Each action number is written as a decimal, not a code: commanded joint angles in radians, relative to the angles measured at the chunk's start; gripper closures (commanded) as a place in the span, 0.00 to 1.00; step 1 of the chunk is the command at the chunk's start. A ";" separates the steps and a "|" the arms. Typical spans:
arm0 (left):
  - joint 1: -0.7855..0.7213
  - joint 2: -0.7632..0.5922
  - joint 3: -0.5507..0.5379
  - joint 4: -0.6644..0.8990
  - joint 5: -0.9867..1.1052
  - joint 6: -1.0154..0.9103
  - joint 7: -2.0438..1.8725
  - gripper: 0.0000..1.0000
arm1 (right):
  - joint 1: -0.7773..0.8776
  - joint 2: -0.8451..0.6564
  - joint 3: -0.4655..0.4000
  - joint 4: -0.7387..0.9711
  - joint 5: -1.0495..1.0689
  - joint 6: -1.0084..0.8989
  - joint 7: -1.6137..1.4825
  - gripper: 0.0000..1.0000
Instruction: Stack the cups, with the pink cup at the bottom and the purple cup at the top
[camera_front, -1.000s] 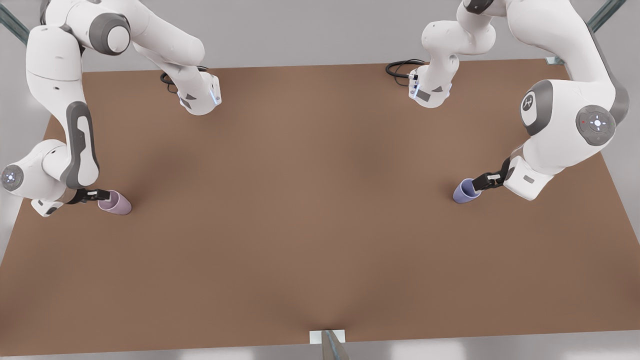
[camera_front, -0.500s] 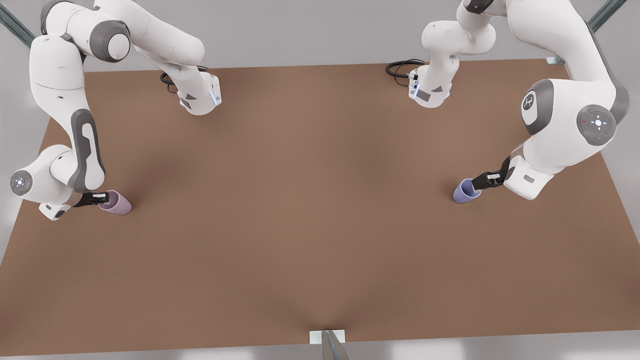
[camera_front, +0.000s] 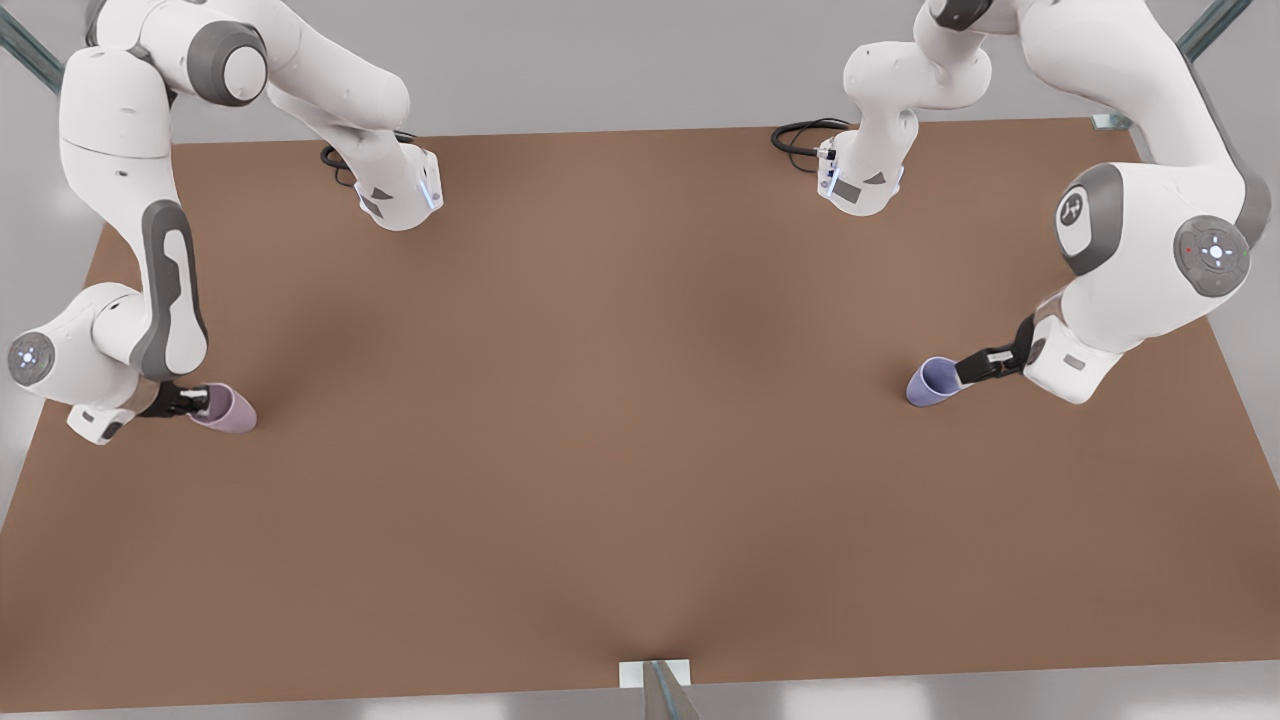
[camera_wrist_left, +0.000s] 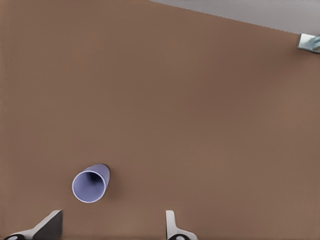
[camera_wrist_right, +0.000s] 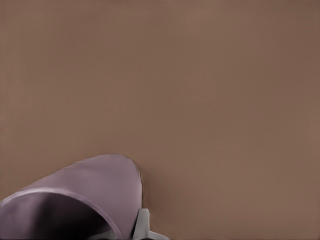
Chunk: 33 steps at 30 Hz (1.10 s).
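Observation:
The purple cup stands upright on the brown table at the front view's right, its mouth open upward. My left gripper hovers just beside it, open, with both fingers apart from the cup. At the front view's left, the pink cup sits in my right gripper, which is shut on its rim. One fingertip presses the outside of the pink cup's wall; the other is hidden inside the cup.
Both arm bases stand at the table's far edge with black cables. A small white bracket sits at the near edge. Bare brown tabletop stretches between the two cups.
My left gripper has drawn back from the purple cup toward the front view's right, and the cup stays put. The right gripper and the pink cup shifted slightly toward the front view's left.

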 joint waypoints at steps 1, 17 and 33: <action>0.000 0.005 0.001 0.000 0.002 -0.002 -0.004 0.00 | 0.038 -0.017 0.001 0.002 0.000 -0.031 0.048 0.79; 0.058 -0.090 0.014 -0.348 0.030 0.048 0.316 0.00 | 0.601 -0.047 0.088 0.106 0.048 -0.153 1.042 0.79; 0.105 -0.035 0.061 -0.632 0.059 0.441 0.468 0.00 | 0.958 0.294 0.237 0.562 0.092 -0.132 1.692 0.79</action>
